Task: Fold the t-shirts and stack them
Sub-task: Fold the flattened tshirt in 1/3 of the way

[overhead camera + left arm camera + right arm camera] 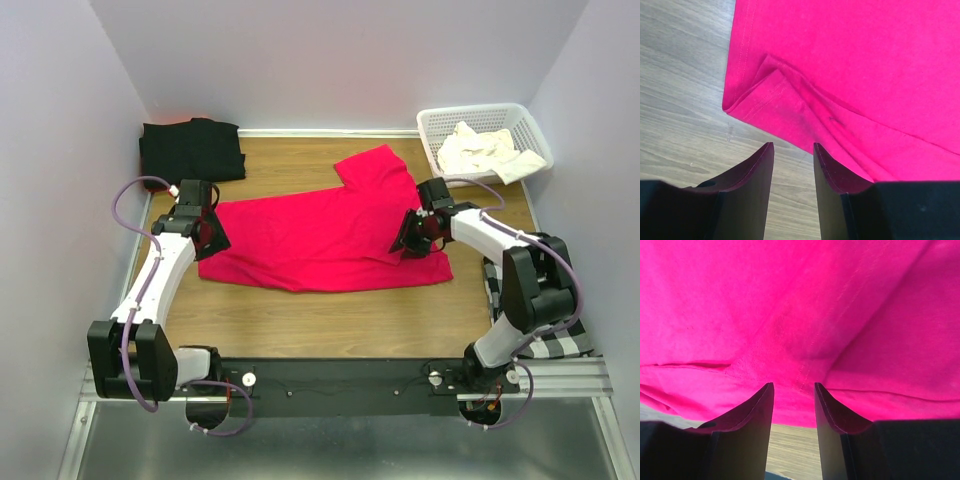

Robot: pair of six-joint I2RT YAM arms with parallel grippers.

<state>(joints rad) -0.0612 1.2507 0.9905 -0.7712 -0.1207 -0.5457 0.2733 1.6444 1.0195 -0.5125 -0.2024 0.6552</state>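
Observation:
The crimson-red t-shirt (320, 235) lies spread on the wooden table, one sleeve pointing to the back. My left gripper (213, 236) is open at the shirt's left edge; in the left wrist view (793, 146) a folded corner of the red shirt (790, 100) lies just ahead of the fingertips. My right gripper (404, 243) is open over the shirt's right edge; in the right wrist view (793, 386) red fabric (800, 315) fills the picture. The black t-shirt (192, 149) lies folded at the back left. The cream-white t-shirt (485, 150) lies crumpled in the basket.
A white lattice basket (530, 128) stands at the back right. A black-and-white checked cloth (560, 343) lies at the right edge under the right arm. Walls close in the left, back and right sides.

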